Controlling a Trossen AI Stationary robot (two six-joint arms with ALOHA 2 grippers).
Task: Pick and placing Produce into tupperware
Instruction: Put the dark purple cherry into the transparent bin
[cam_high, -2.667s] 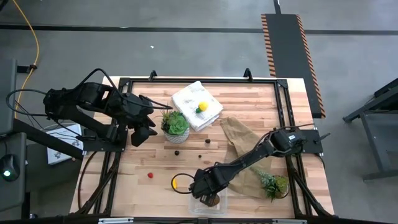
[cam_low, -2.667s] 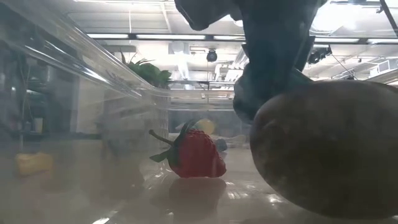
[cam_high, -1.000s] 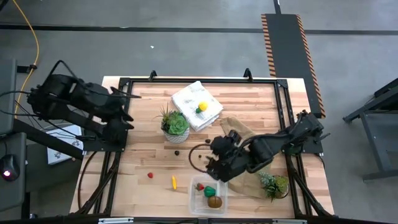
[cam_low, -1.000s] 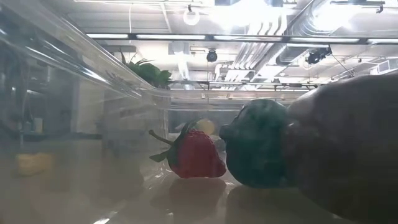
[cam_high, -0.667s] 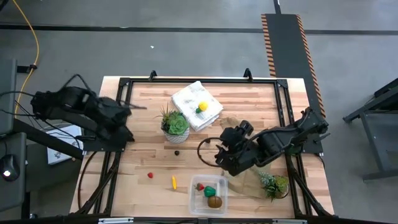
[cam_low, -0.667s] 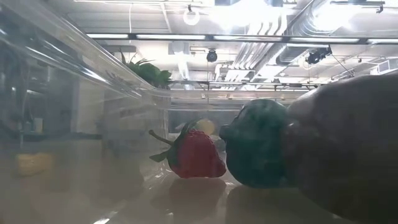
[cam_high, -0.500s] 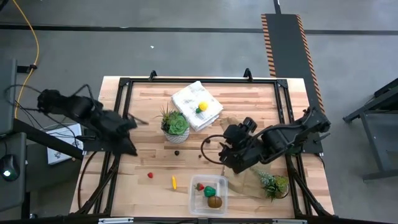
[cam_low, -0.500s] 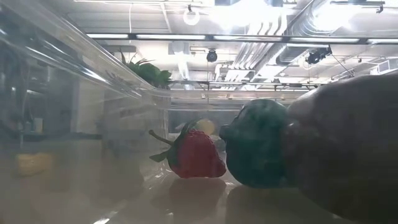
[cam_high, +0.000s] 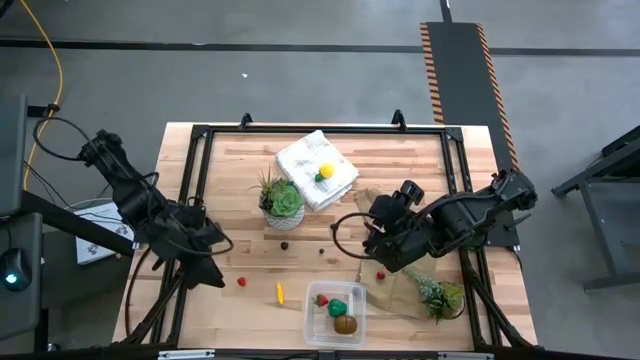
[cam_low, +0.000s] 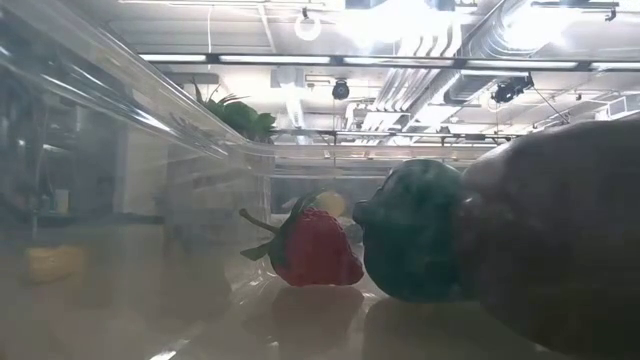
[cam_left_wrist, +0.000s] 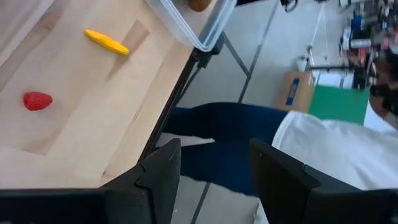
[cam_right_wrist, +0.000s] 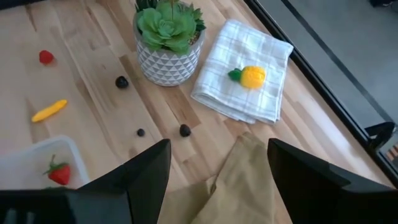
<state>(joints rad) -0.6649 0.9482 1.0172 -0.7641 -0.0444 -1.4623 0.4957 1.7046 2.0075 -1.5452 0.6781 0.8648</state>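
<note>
Right gripper (cam_high: 372, 252) released, empty — risk: brushing the paper bag (cam_high: 385, 215) or scattering small dark berries (cam_right_wrist: 185, 130). Left gripper (cam_high: 215, 262) released, near counter (cam_high: 400, 150) edge.

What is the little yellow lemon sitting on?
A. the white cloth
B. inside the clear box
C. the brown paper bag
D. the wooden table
A: the yellow lemon lies on top of the folded white cloth near the far edge of the table, as the right wrist view also shows, well away from the clear box and the brown paper bag.
</note>
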